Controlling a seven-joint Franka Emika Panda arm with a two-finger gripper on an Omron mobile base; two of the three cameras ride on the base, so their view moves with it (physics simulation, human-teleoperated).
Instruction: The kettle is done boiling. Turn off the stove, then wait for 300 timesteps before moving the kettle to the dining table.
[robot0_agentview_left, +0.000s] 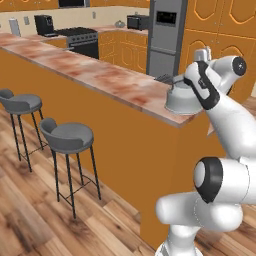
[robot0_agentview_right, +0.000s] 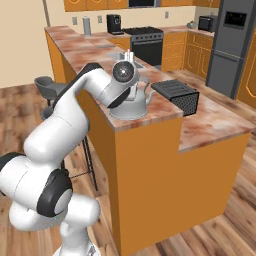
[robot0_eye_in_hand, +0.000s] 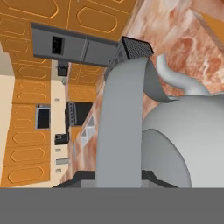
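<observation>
Kettle (robot0_agentview_right: 131, 106) sits on the dining table (robot0_agentview_right: 210, 122) near its end, and your gripper (robot0_agentview_right: 129, 56) is clamped on its slanted handle (robot0_eye_in_hand: 120, 127). Judging from that, the carry looks done; you only have to let go. Far behind stands the stove (robot0_agentview_right: 145, 42). Just beside the one kettle lies one dark mesh box (robot0_agentview_right: 177, 95); two grey bar stools (robot0_agentview_left: 67, 137) stand along the table.

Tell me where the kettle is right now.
The kettle sits on the dining table near its end corner, just left of a dark perforated box in the right base view, with the robot's fingers closed on its handle.
</observation>
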